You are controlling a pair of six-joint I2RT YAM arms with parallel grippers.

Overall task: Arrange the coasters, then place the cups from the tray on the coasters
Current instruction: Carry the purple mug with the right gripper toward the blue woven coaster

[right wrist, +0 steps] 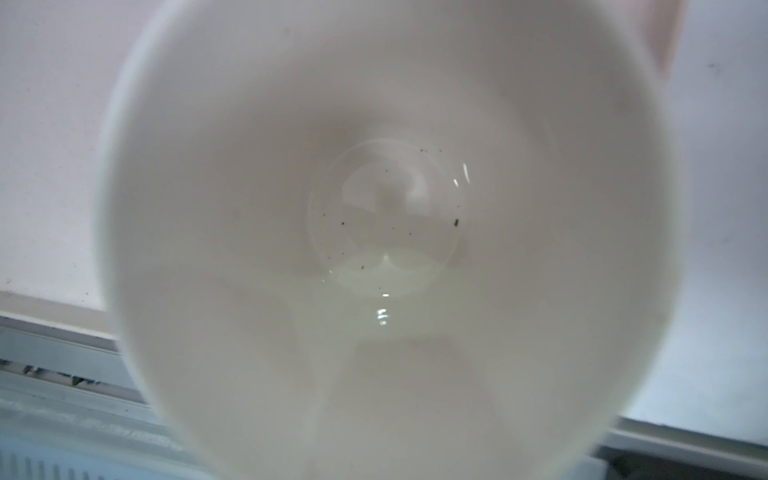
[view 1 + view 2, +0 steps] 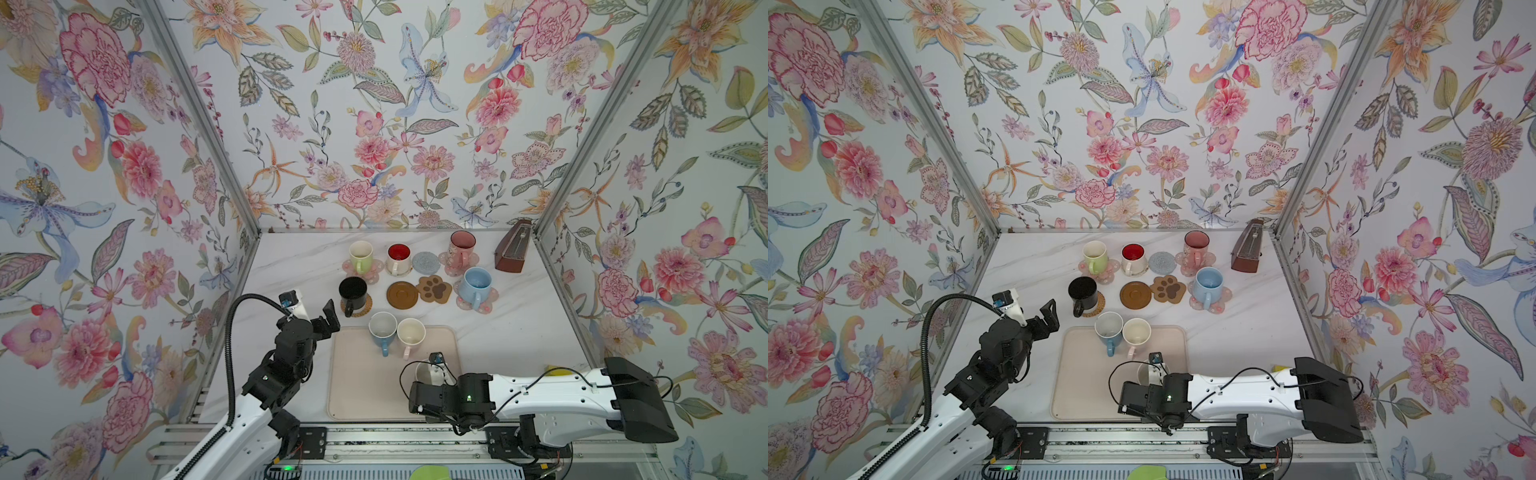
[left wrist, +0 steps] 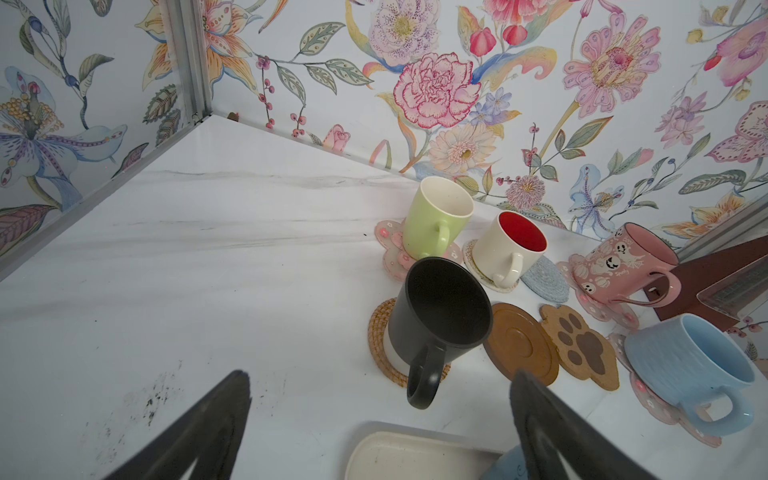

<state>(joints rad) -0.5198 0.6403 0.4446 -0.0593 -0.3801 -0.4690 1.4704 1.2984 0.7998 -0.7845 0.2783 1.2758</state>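
**Right jaws clenched above the pale mug on the tray**

My right gripper (image 2: 435, 371) hangs straight down over the tray (image 2: 357, 386), jaws clenched. My wrist camera looks right into the pale mug (image 1: 386, 228) directly beneath them. I judge the pinch is on its wall or handle, though no finger shows and I cannot confirm the contact. A top-down hold would keep the mug upright for a lift. Inside, it is empty: glossy white, with only a few dark specks at the bottom.

Ahead of these jaws two more mugs share the tray, the blue mug (image 2: 382, 330) and the cream mug (image 2: 410, 334), side by side and both empty. Beyond them three coasters lie bare: the brown disc (image 2: 402, 295), the paw coaster (image 2: 434, 289) and the grey-blue round (image 2: 426, 262). With three mugs and three free mats, I judge mine is bound for one of these.

My left gripper (image 3: 380, 374) is released, fingers spread wide, just short of the black mug (image 3: 440, 307), which sits empty on the rattan coaster (image 3: 380, 332). It carries nothing and waits beside the tray, I judge, to leave my right arm room.
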